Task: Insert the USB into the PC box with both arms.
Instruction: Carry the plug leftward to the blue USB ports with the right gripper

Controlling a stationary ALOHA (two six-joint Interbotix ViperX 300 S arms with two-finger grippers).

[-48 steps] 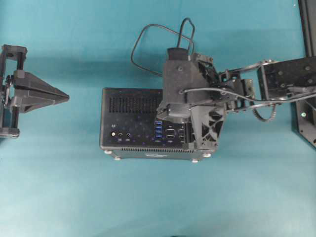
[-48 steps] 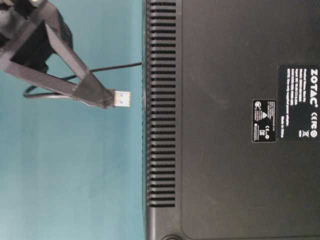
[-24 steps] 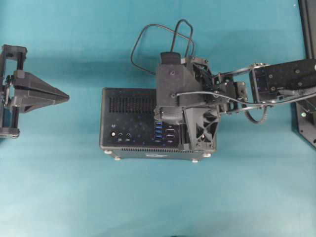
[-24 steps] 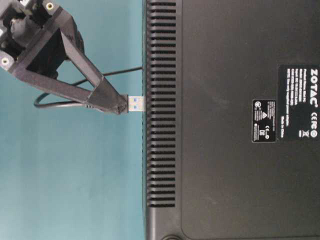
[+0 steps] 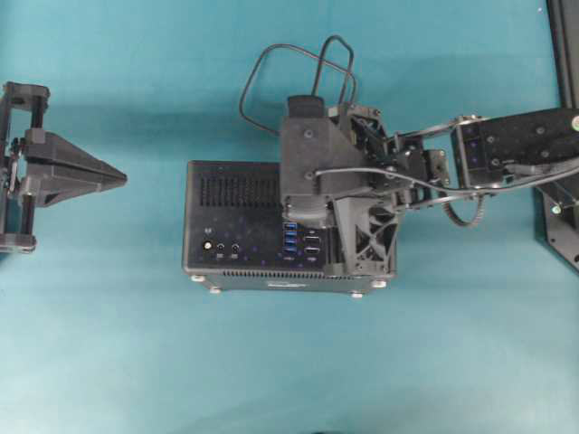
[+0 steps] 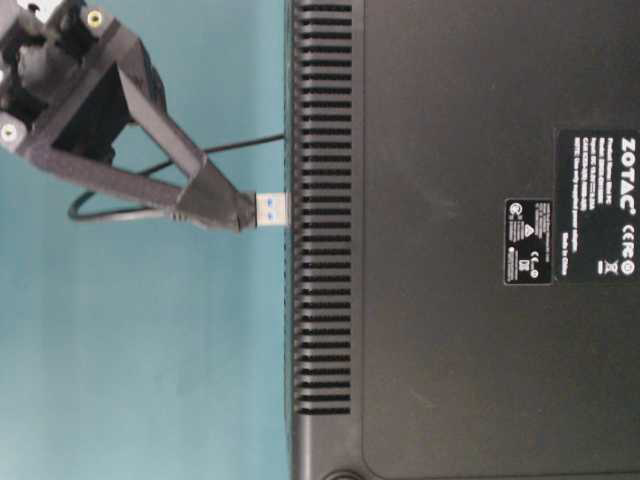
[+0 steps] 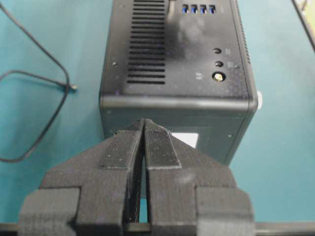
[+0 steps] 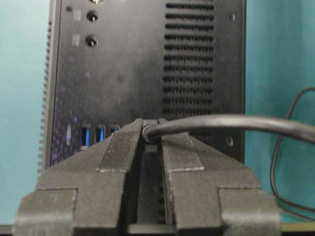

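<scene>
At frame centre, we saw the right claw [image 6: 245, 210] clenched on the thin black USB cable's silver-tipped plug [image 6: 272, 208], touching the black rectangular vented PC box [image 5: 240, 226]. The left claw [image 5: 122, 177], far left, was pressed shut, holding nothing.

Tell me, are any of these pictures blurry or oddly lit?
Overhead view: even light, a soft shadow on the cloth behind the PC box. Table-level view: sharp, box label readable, picture turned sideways. Both wrist views: the left gripper and right gripper loom large and soft; the box looks hazy.
</scene>
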